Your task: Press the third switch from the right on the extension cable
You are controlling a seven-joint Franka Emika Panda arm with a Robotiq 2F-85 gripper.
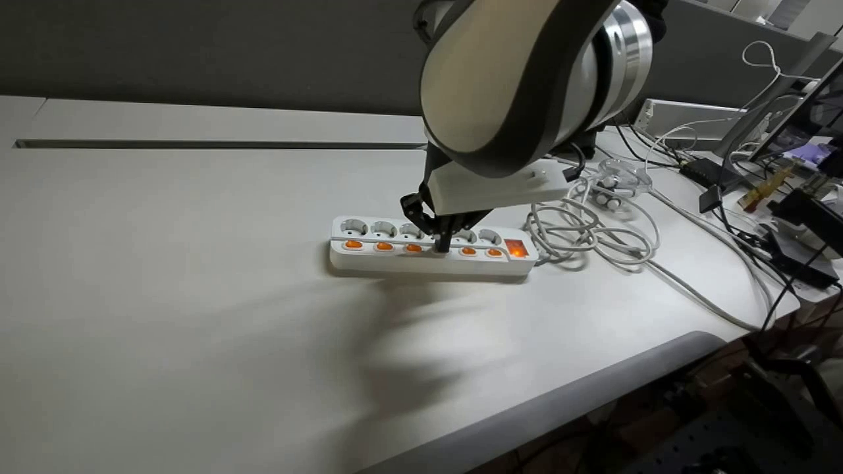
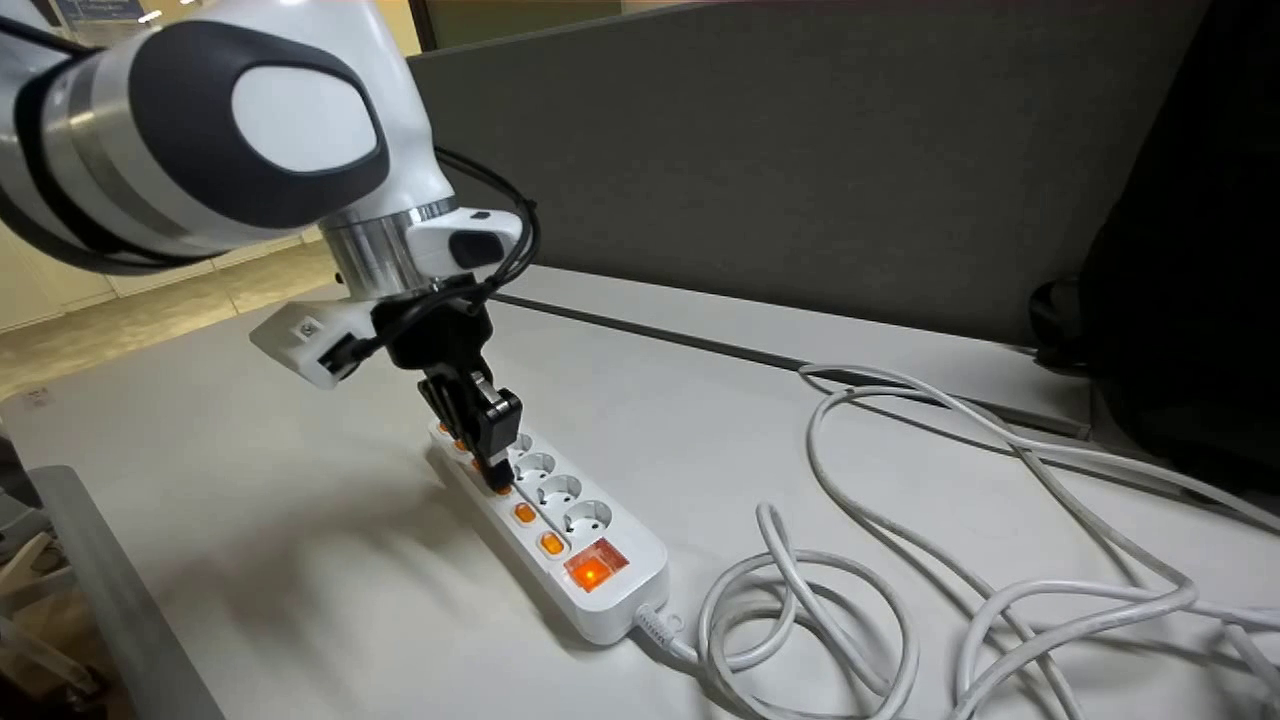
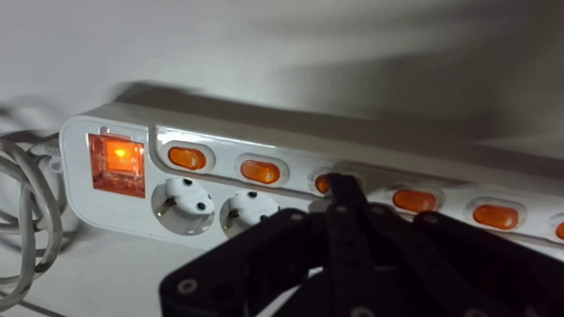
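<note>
The extension cable is a long white power strip lying on the table, with round sockets and a row of small orange switches. It also shows in an exterior view and in the wrist view. Its large square switch at the cord end is lit. My gripper is shut, pointing down, with nothing between its fingers. In the wrist view the fingertips are over the third small switch from the cord end and hide most of it. I cannot tell whether that switch is pressed down.
Loose grey-white cables lie coiled beside the strip's cord end. A dark partition stands behind the table. A monitor, black adapters and other clutter are at the table's far end.
</note>
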